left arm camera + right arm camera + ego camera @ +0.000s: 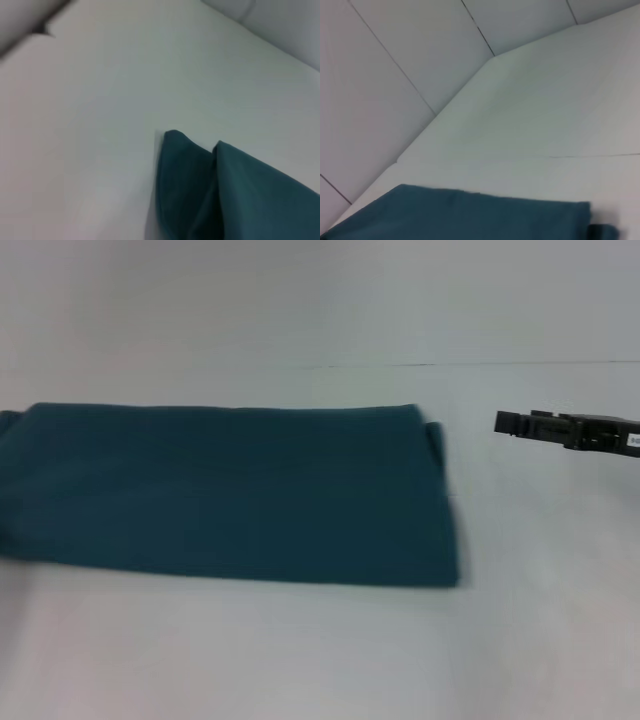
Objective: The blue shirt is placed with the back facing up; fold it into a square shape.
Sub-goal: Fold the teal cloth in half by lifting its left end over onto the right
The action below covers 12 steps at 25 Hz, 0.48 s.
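The soft dark teal-blue shirt (230, 495) lies centre-left on the white table (300, 660), already a long flat band; squaring remains; right gripper (520, 424) hovers right, finger state unclear

Head camera looks forward and down over the white tabletop (300, 660). Both wrist cameras sit low and close, each catching the blue shirt (230, 495) at 6 o'clock, a fabric shared with the head view.

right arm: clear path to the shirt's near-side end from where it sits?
Probably yes. The right gripper hangs just off the blue shirt at its right end, with only bare table between them. Left gripper is out of view.
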{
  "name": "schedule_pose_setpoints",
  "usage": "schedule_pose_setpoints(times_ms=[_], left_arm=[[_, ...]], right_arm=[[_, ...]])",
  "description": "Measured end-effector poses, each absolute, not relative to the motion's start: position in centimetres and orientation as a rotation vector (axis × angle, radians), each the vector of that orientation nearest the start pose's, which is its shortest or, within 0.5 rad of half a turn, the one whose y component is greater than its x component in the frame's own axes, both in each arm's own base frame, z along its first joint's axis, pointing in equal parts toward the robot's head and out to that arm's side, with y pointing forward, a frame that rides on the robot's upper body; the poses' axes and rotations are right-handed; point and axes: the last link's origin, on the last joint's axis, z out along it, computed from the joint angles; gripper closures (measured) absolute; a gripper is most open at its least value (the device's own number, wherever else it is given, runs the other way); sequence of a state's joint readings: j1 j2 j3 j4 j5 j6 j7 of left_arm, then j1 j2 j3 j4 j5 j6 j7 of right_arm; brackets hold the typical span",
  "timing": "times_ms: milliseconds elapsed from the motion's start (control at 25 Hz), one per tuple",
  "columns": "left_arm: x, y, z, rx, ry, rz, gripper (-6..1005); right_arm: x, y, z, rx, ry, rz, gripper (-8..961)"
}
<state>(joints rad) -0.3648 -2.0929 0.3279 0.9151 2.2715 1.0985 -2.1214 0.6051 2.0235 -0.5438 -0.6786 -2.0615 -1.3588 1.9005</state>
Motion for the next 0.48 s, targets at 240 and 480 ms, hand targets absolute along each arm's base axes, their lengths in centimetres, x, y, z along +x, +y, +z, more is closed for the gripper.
schedule_pose_setpoints(times_ms=[240, 480], left_arm=[[-41.9, 29.0, 13.4, -1.511, -1.501, -0.471, 906], [-39.7, 29.7, 13.4, -1.595, -1.478, -0.599, 886]], right_arm=[[27.0, 38.9, 4.0, -2.316, 1.226, 0.723, 40], [27.0, 39.0, 3.9, -2.317, 1.225, 0.717, 40]])
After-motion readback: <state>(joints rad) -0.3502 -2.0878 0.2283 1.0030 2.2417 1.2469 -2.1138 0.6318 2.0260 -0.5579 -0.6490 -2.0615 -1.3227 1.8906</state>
